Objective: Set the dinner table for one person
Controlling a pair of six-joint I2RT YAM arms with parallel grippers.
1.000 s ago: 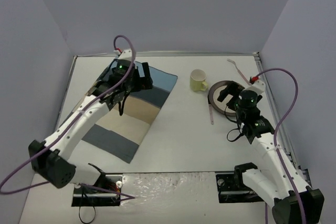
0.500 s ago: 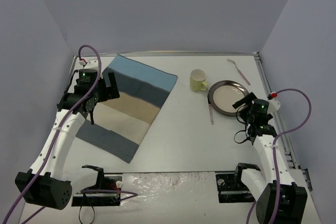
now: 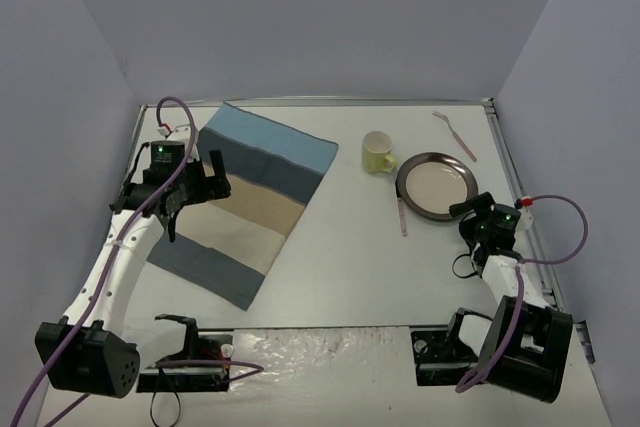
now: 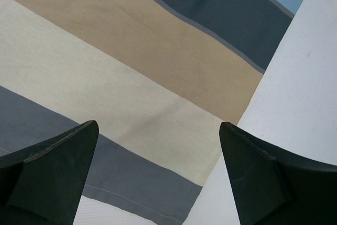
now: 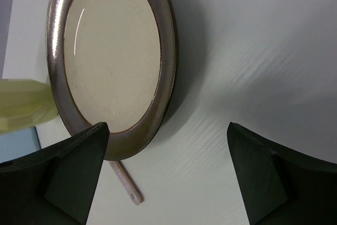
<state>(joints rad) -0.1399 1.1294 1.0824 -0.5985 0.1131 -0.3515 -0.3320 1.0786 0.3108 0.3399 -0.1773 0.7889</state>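
The white dinner table carries a blue-and-beige striped placemat at the left, lying flat and askew. A yellow mug stands mid-back, with a brown-rimmed cream plate to its right. A pink utensil lies by the plate's left rim and another pink utensil at the back right. My left gripper is open and empty over the placemat's left side. My right gripper is open and empty just near of the plate, with the utensil's handle end between its fingers' view.
Metal rails edge the table, and purple-grey walls enclose it on three sides. The mug's side shows left of the plate in the right wrist view. Bare white tabletop lies right of the placemat.
My left arm swung from over the placemat's far part to its left side. My right arm drew back from above the plate toward the near right. Both stay open and empty.
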